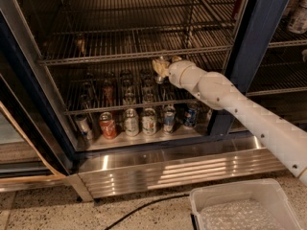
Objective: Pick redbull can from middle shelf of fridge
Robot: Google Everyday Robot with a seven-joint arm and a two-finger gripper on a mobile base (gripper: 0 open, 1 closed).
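Observation:
The fridge (261, 42) stands open, with a dark navy frame. The middle shelf (134, 55) is a wire rack across its width. A small slim can (80, 44) stands on it at the far left, too dim to read its colours; it is not the redbull can, which is in my gripper. My gripper (160, 66) is at the end of the white arm (225, 99), right at the shelf's front rail near the middle. It is well to the right of the far-left can and apart from it.
Several cans stand in rows below the shelf, among them a red cola can (108, 125) and a blue can (191, 115). A ribbed steel base panel (168, 169) runs underneath. The open door (21, 128) is at left. A white bin (244, 207) and a black cable (144, 206) lie on the floor.

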